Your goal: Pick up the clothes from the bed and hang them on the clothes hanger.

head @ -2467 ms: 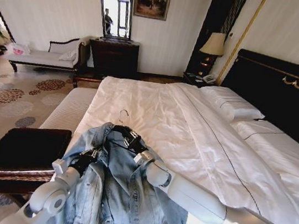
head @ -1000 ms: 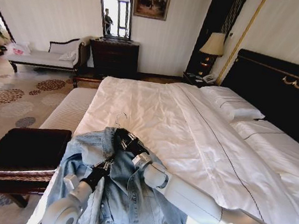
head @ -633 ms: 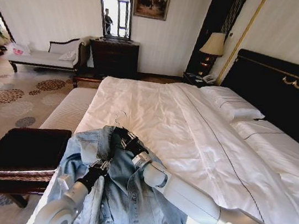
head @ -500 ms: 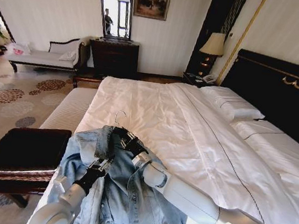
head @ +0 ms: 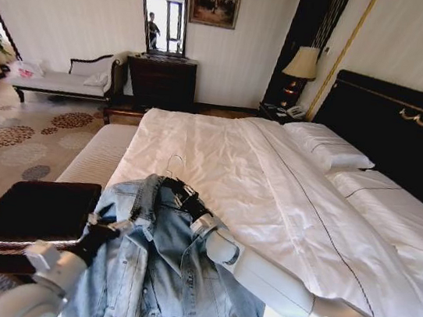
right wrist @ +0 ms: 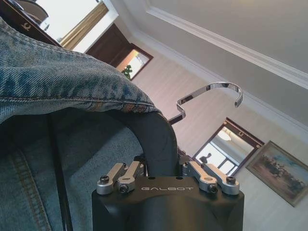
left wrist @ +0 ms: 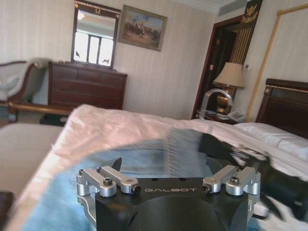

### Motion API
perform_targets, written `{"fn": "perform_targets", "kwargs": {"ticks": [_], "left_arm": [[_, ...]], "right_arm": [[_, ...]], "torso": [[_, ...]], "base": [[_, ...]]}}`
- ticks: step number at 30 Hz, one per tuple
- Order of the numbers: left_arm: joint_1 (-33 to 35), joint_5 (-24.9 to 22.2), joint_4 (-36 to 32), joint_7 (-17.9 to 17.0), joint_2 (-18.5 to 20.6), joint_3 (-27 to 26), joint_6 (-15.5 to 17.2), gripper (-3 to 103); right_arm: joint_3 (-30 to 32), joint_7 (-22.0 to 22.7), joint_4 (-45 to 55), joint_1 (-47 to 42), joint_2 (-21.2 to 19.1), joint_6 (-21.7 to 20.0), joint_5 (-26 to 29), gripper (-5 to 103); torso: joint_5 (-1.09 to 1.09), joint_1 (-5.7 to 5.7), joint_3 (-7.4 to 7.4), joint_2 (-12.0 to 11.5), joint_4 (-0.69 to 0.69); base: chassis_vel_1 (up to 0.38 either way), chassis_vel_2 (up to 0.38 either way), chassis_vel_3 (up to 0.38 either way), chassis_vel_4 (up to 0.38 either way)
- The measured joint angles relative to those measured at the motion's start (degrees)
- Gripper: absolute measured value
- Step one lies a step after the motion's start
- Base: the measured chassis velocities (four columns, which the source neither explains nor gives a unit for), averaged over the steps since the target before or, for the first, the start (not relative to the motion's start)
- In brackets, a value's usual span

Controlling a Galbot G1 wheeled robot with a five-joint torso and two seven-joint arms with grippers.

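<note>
The denim jacket [head: 169,267] hangs draped over the black clothes hanger [head: 179,191] at the foot corner of the bed [head: 285,193], w/ the silver hook [right wrist: 211,94] poking up past the collar. Right gripper [head: 183,195] sits at the collar/neck area, reaching in from the robot's right; in the right wrist view its jaws look closed on the black hanger neck just below the hook, denim all around, so it's carrying hanger + jacket. What's changed: the left gripper [head: 103,231], which was up against the jacket's front panel half a sec ago, has pulled back toward the robot's left & now sits at the jacket's left edge, near the sleeve. Its jaws are wide open; its wrist view shows only the finger bases w/ blurred denim beyond. Meaning, as I read it: the jacket looks seated on the hanger w/o left-arm support, so the dressing step seems about done; left shoulder fit isn't verifiable from here.
</note>
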Motion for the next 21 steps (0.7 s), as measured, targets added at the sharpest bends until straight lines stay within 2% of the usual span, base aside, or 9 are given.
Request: {"fn": "perform_targets", "kwargs": {"ticks": [7, 10, 11, 13, 15, 17, 19, 20, 21], "left_arm": [[0.0, -3.0, 1.2, 1.3, 2.3, -7.7, 1.1, 100], [0.5, -8.1, 4.0, 3.4, 5.2, -15.4, 1.3, 100], [0.5, -8.1, 4.0, 3.4, 5.2, -15.4, 1.3, 100], [1.2, -12.5, 6.5, 6.0, 8.6, -19.7, 1.4, 100], [2.4, -19.2, 10.8, 10.8, 16.0, -24.1, 1.6, 100], [2.4, -19.9, 11.5, 11.3, 17.0, -24.4, 1.6, 100], [1.9, -25.2, 15.0, 13.9, 22.7, -24.8, 2.1, 100], [1.9, -25.2, 15.0, 13.9, 22.7, -24.8, 2.1, 100], [0.9, -29.3, 16.9, 15.0, 25.6, -24.5, 3.1, 100]], "right_arm": [[1.9, 0.0, 1.0, -1.4, -1.4, 0.2, -0.4, 30], [2.5, 0.0, 1.4, -1.9, -1.9, 0.4, -0.4, 30], [2.5, 0.0, 1.4, -1.9, -1.9, 0.4, -0.4, 30], [3.2, 0.0, 1.5, -2.4, -2.0, 0.8, -0.8, 30], [4.2, -0.1, 1.9, -3.1, -2.3, 1.6, -1.1, 30], [4.3, -0.1, 1.9, -3.2, -2.4, 1.7, -1.2, 30], [4.9, -0.1, 2.6, -3.7, -3.0, 2.2, -1.3, 30], [4.9, -0.1, 2.6, -3.7, -3.0, 2.2, -1.3, 30], [5.2, -0.1, 3.0, -4.0, -3.5, 2.6, -1.5, 30]], "torso": [[0.01, 0.00, 0.00, 0.0, 0.01], [0.00, 0.00, 0.00, 0.0, 0.02], [0.00, 0.00, 0.00, 0.0, 0.02], [-0.01, 0.00, 0.00, 0.0, 0.03], [0.01, 0.00, 0.01, 0.0, 0.01], [0.01, 0.00, 0.00, 0.0, 0.01], [0.00, 0.00, 0.00, 0.0, 0.00], [0.00, 0.00, 0.00, 0.0, 0.00], [0.01, 0.00, 0.01, 0.0, 0.00]], "base": [[0.000, 0.000, 0.000, 0.000], [0.000, 0.000, 0.000, 0.000], [0.000, 0.000, 0.000, 0.000], [0.000, 0.000, 0.000, 0.000], [0.000, 0.000, 0.000, 0.000], [0.000, 0.000, 0.000, 0.000], [0.000, 0.000, 0.000, 0.000], [0.000, 0.000, 0.000, 0.000], [0.000, 0.000, 0.000, 0.000]]}}
